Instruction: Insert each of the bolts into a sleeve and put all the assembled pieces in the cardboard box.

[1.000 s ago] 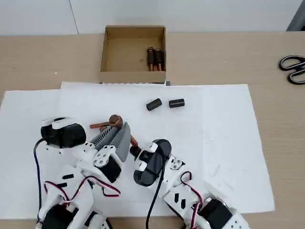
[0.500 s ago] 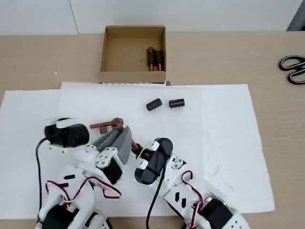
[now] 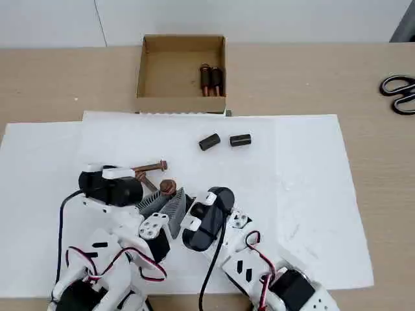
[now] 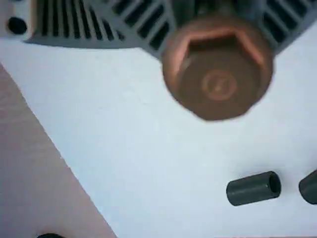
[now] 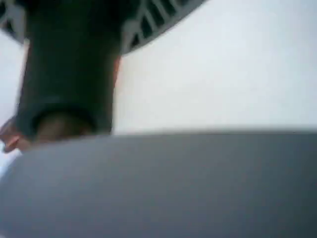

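Observation:
My left gripper [image 3: 170, 198] is shut on a copper bolt [image 3: 167, 187], whose hex head [image 4: 218, 74] faces the left wrist camera. Right beside it, my right gripper [image 5: 74, 20] is shut on a black sleeve [image 5: 69, 74], with the sleeve's open end close to the bolt. Two more bolts lie loose on the white paper [image 3: 292, 188]. Two more black sleeves [image 3: 209, 141] [image 3: 240, 139] lie farther back on the paper; one also appears as sleeve [image 4: 253, 187]. The cardboard box [image 3: 153, 71] holds assembled pieces [image 3: 211, 80] at its right side.
Scissors [image 3: 399, 91] lie on the wooden table [image 3: 311, 71] at the far right. Both arms crowd the near left part of the paper. The paper's right half has open room.
My left gripper has carried its bolt toward the near edge and rightward, close against the right gripper. The other bolts stayed on the paper. The right arm barely moved.

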